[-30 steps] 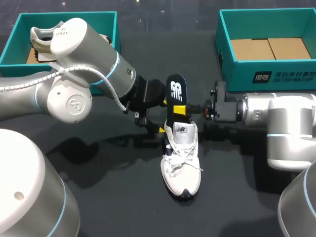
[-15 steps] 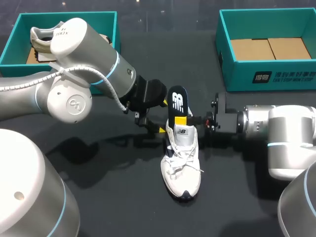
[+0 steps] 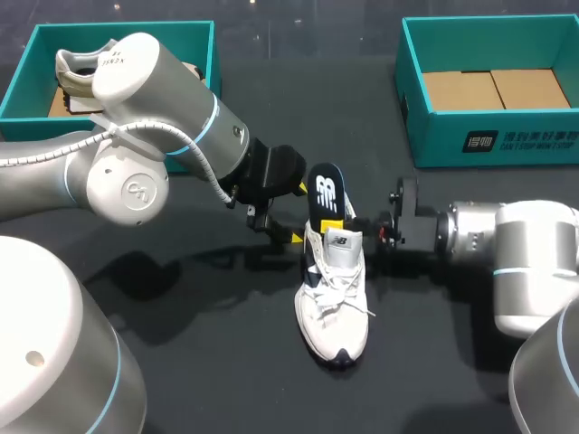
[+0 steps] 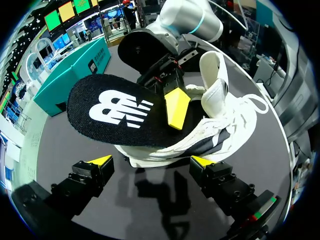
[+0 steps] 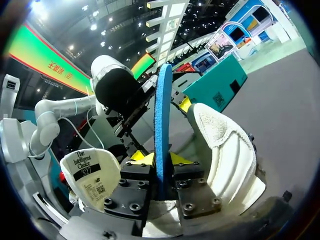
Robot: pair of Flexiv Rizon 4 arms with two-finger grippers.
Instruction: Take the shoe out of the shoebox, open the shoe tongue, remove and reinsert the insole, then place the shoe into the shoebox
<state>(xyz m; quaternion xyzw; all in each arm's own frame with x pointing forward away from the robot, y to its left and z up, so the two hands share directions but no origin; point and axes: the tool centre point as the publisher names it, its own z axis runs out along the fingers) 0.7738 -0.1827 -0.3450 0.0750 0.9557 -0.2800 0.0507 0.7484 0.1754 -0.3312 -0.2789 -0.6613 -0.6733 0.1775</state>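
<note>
One black insole (image 3: 326,192), judged light and floppy, stands partly inside the white sneaker (image 3: 333,307) at mid-table, right gripper (image 5: 161,159) pinching both its faces, left gripper (image 4: 152,161) spread open at the heel; best gripped low, sneaker may slide.

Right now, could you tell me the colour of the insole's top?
The insole is black with a white logo; left wrist view.

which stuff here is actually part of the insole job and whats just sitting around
Part of the job:
- white shoe on the table
- black insole, standing up out of it
- right gripper, shut on the insole
- left gripper, open at the shoe's heel
- empty shoebox, likely where the shoe goes

Just lying about:
- second box
- other shoe inside it
</note>
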